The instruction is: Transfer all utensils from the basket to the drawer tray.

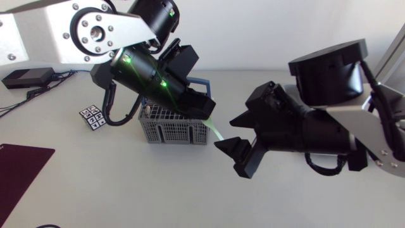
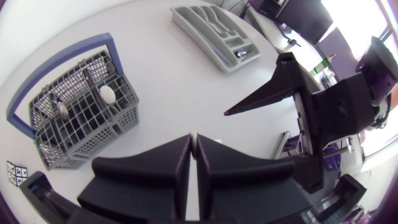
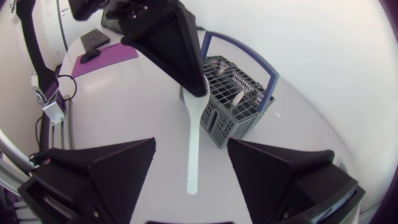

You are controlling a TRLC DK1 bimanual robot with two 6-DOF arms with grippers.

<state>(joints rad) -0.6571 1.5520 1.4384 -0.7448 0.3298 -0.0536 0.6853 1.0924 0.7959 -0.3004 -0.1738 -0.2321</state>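
My left gripper (image 1: 204, 109) hangs just right of the grey basket (image 1: 174, 130) and is shut on the head of a long white plastic utensil (image 3: 193, 134). Its handle slants down and away (image 1: 217, 133). My right gripper (image 3: 191, 146) is open, its two fingers on either side of the handle, apart from it. In the left wrist view only a thin white edge of the utensil (image 2: 194, 144) shows between the shut fingers (image 2: 177, 168). The basket (image 2: 81, 112) has a blue handle and holds a spoon (image 2: 107, 94) and other utensils. The grey drawer tray (image 2: 199, 31) lies farther across the table.
A small black-and-white marker tag (image 1: 93, 117) lies left of the basket. A dark purple mat (image 1: 19, 168) sits at the table's left edge, and a black box (image 1: 25, 77) with cables at the far left back.
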